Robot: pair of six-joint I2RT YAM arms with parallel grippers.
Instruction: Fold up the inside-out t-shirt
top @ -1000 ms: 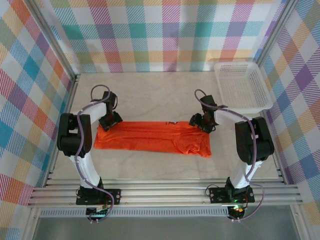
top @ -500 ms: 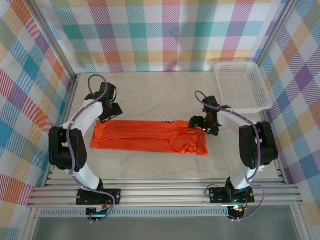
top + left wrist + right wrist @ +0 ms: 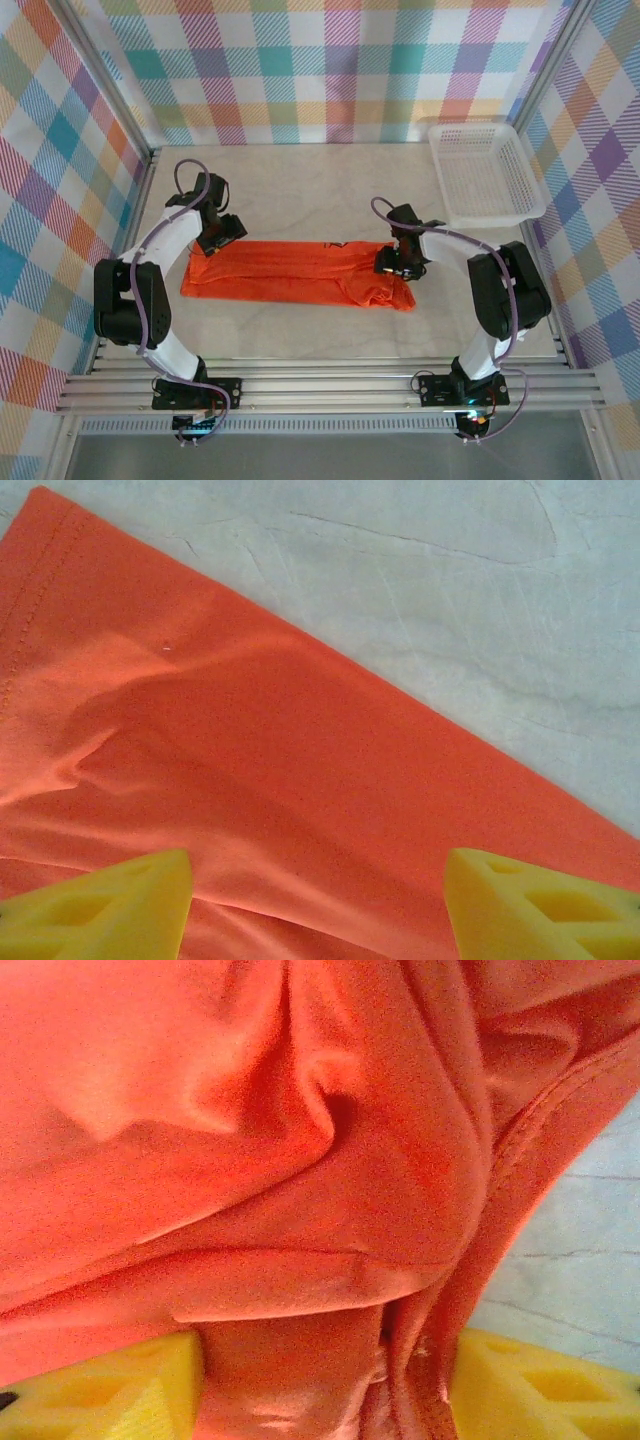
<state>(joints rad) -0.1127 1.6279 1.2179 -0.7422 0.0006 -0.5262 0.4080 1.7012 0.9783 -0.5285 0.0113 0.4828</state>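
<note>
One garment is seen on the desk [image 3: 300, 180]: the inside-out t-shirt [image 3: 300, 272], which is laid out as a long, narrow orange-red band across the middle, between the two arms, and is judged to be doubled lengthwise already. The left fingers [image 3: 110, 905] are held wide apart over the far left part of the band, and nothing is caught between them. A flat layer of cloth with a stitched hem [image 3: 35, 600] is seen under them, with bare desk beyond the edge. The right fingers [image 3: 540, 1385] are set at the right end, where the cloth is bunched, and a thick ridge of folds is found between them. Whether it is already pinched or only straddled cannot be told. The fabric is judged to be thin, light and very soft, so no shape is kept by it: any part that is lifted will hang and drag the rest, and loose layers can easily be slid apart. It is not fragile, yet the fold could be undone by a grip on the top layer alone. Hold is best taken at the two end corners of the far edge, with all layers gathered together. A white basket [image 3: 520, 205] is placed at the far right, well apart from the shirt.
</note>
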